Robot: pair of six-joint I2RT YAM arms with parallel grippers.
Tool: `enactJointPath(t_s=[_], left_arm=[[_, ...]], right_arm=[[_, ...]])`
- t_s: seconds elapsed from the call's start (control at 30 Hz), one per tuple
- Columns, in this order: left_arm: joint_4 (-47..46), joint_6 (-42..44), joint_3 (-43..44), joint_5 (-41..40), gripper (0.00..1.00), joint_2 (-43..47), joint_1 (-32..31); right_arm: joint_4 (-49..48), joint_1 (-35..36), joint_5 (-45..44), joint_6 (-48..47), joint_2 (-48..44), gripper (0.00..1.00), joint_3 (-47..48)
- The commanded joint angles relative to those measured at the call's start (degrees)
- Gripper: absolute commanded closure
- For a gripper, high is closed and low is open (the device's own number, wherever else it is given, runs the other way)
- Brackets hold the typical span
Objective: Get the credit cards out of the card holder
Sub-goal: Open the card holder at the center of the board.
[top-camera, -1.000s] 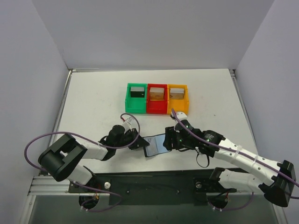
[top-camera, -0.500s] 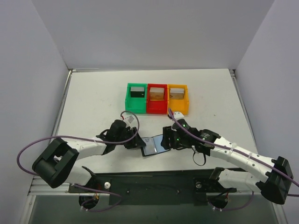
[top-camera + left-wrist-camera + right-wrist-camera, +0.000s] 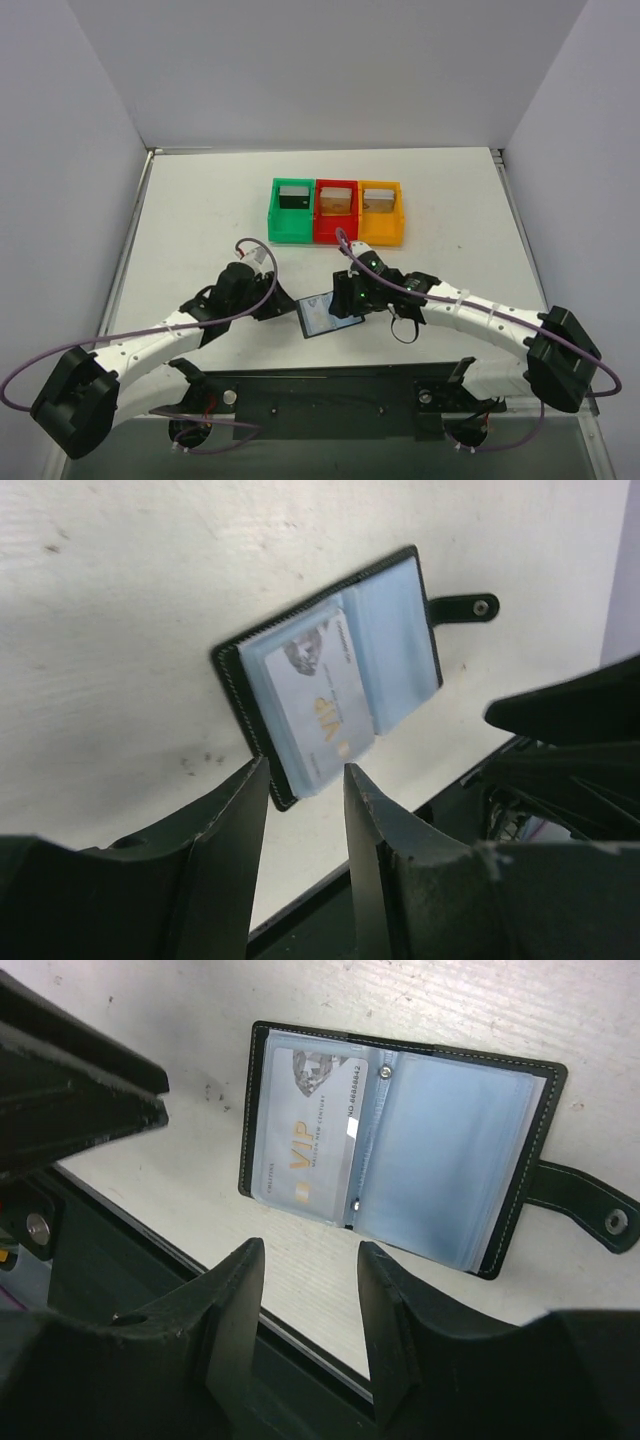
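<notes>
The black card holder (image 3: 316, 318) lies open and flat on the white table near its front edge. Its clear sleeves show in both wrist views, with the strap and stud (image 3: 585, 1205) sticking out to one side. A pale credit card (image 3: 305, 1140) printed "VIP" sits in the sleeve of one half (image 3: 310, 695). My left gripper (image 3: 305, 780) is open just short of the holder's (image 3: 330, 675) near corner, with nothing between its fingers. My right gripper (image 3: 310, 1255) is open and empty above the table, just short of the holder's (image 3: 400, 1150) long edge.
Green (image 3: 292, 210), red (image 3: 336, 212) and orange (image 3: 381, 212) bins stand in a row at mid table, each with a flat card-like piece inside. The table's front edge and a dark rail (image 3: 300, 1360) run close below both grippers.
The left gripper has opened wider and drawn back left of the holder. The holder has slid a little left and lies open. The right gripper followed it left and narrowed slightly.
</notes>
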State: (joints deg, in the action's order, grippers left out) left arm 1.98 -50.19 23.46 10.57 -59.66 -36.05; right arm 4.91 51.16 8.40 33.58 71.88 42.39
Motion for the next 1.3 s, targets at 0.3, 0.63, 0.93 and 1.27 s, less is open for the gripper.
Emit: enactJointPath(t_s=[0.3,0.63,0.93,1.27], left_arm=[[-13.6,-5.2,-2.7,-1.7,0.57,-7.4,-8.0],[-6.6,-4.9,-2.4,-8.3,0.58,-7.9,-6.5],[-6.7,-3.1,0.2,-7.6,0.62,-14.3,-4.6],[-10.5,0.0,3.9,-5.8,0.63,-19.4,-3.7]], right_arm=[[-11.3,-0.7,5.5,3.3,10.7,0.59,-3.0],[-14.1,-0.5,6.3,5.4,14.2,0.59,-4.0],[-15.2,0.4,7.2,6.7,16.1,0.59,-3.1],[-13.6,3.5,5.9,8.1,14.4,0.59,-1.8]])
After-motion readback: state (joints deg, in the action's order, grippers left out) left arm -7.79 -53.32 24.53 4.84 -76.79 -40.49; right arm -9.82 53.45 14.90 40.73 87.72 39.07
